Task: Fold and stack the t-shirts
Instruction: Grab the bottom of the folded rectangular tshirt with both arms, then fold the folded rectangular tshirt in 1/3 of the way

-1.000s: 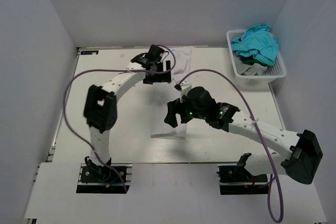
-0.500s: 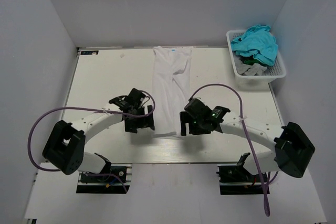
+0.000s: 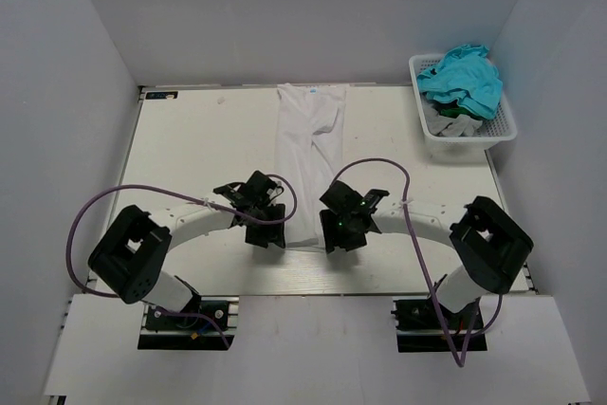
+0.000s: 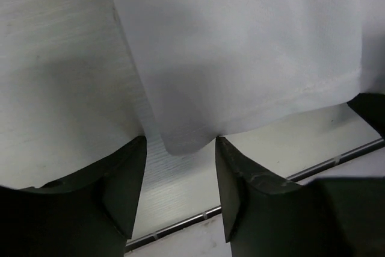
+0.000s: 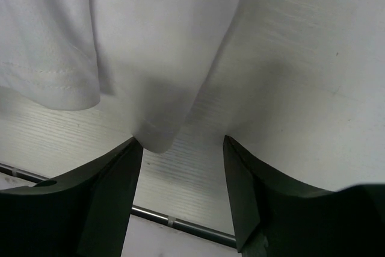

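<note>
A white t-shirt (image 3: 305, 154) lies flat in a long narrow strip down the middle of the table, collar with a small blue label (image 3: 311, 89) at the far edge. My left gripper (image 3: 266, 235) is open at the near left corner of its hem; in the left wrist view that corner (image 4: 180, 136) lies between my open fingers (image 4: 120, 179). My right gripper (image 3: 334, 236) is open at the near right corner; in the right wrist view that corner (image 5: 153, 133) lies just by the left finger (image 5: 114, 191). A teal t-shirt (image 3: 465, 78) and grey cloth (image 3: 453, 125) lie in the basket.
A white mesh basket (image 3: 507, 125) stands at the far right corner. Grey walls enclose the table on three sides. The table's near edge with a metal rail (image 4: 252, 191) runs just behind both grippers. Purple cables loop over both arms.
One second ago the shirt already lay flat between the arms. Both grippers came toward the near edge and now stand open at the hem corners.
</note>
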Controlling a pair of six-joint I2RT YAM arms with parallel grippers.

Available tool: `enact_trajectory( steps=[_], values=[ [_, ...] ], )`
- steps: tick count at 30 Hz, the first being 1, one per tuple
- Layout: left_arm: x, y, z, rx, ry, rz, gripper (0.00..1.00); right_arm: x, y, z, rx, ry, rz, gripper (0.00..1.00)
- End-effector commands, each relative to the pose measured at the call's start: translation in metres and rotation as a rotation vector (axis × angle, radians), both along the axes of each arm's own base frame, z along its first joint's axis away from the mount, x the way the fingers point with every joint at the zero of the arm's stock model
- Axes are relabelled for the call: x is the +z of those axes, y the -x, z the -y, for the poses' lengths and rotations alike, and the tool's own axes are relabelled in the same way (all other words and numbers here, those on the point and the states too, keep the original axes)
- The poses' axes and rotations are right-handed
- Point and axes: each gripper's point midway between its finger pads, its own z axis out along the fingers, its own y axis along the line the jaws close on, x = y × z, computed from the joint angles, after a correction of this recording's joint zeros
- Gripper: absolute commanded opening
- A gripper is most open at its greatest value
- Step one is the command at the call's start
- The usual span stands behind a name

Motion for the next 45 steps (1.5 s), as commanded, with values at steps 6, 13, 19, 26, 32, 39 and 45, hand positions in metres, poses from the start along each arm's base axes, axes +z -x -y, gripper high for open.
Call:
enact_trajectory(
  steps=[6, 13, 19, 26, 32, 39, 45],
  values=[
    [-0.011, 0.001, -0.003, -0.033, -0.089, 0.005, 0.24, 0.003, -0.012, -0.022, 0.053, -0.058, 0.018, 0.22],
    [0.019, -0.022, -0.001, 0.049, -0.126, 0.085, 0.00, 0.016, -0.019, -0.023, 0.060, -0.076, 0.074, 0.00],
    [0.077, -0.063, 0.008, 0.138, -0.096, 0.256, 0.00, 0.069, -0.060, -0.025, -0.029, -0.101, 0.274, 0.00],
    [0.111, -0.134, 0.002, 0.281, -0.228, 0.409, 0.00, 0.114, -0.136, -0.014, -0.144, -0.017, 0.463, 0.00],
    [0.133, -0.214, -0.002, 0.389, -0.318, 0.493, 0.00, 0.124, -0.204, -0.014, -0.190, 0.001, 0.511, 0.00],
    [0.127, -0.285, 0.005, 0.380, -0.264, 0.510, 0.00, 0.129, -0.270, -0.017, -0.180, -0.009, 0.533, 0.00],
    [0.107, -0.315, 0.032, 0.221, -0.124, 0.529, 0.00, 0.112, -0.304, -0.026, -0.154, -0.058, 0.492, 0.00]
  ],
)
